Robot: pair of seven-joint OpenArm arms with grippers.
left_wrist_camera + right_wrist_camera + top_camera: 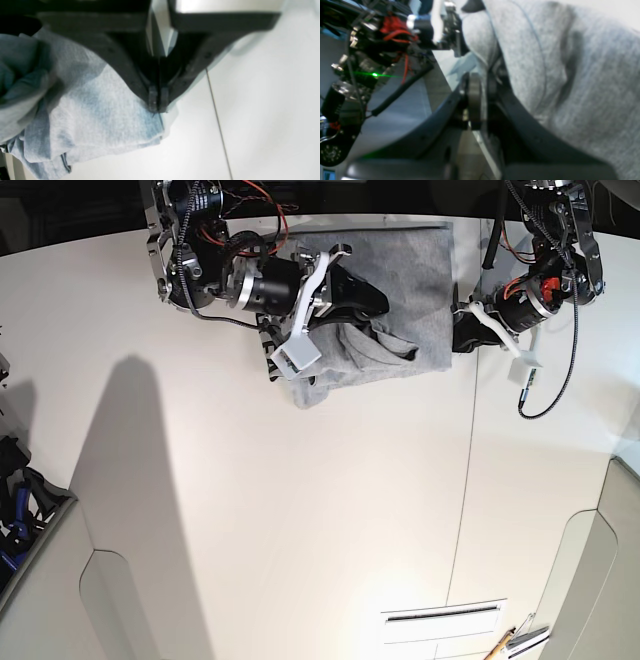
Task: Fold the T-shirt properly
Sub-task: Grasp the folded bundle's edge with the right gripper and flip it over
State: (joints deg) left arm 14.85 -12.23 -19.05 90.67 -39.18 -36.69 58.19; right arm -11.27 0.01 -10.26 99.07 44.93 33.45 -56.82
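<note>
The T-shirt [400, 290] lay at the top centre of the base view, on the far part of the white table [300, 510]. Its upper right portion was spread flat, while the lower left portion was bunched into folds under the right arm. Mostly plain grey fabric showed.

The right gripper [372, 310] reached in from the upper left of that view and sat over the bunched middle of the shirt. In the right wrist view its fingers [475, 100] stood close together with a fold of grey cloth [570, 75] pinched between them, so this claw was clamped on the shirt; the cloth draped across the right half of that frame. The other arm's wiring and a green light showed blurred in its upper left.

The left gripper [462, 330] came in from the upper right of the base view and met the shirt's right edge. In the left wrist view its black fingers [153, 96] were pressed together at their tips, right at the hem edge of the cloth [100, 107], nipping it above the table. The fabric spread to the left and lower left of that frame. A thin dark seam [217, 120] in the tabletop ran down the frame just right of the tips.
</note>
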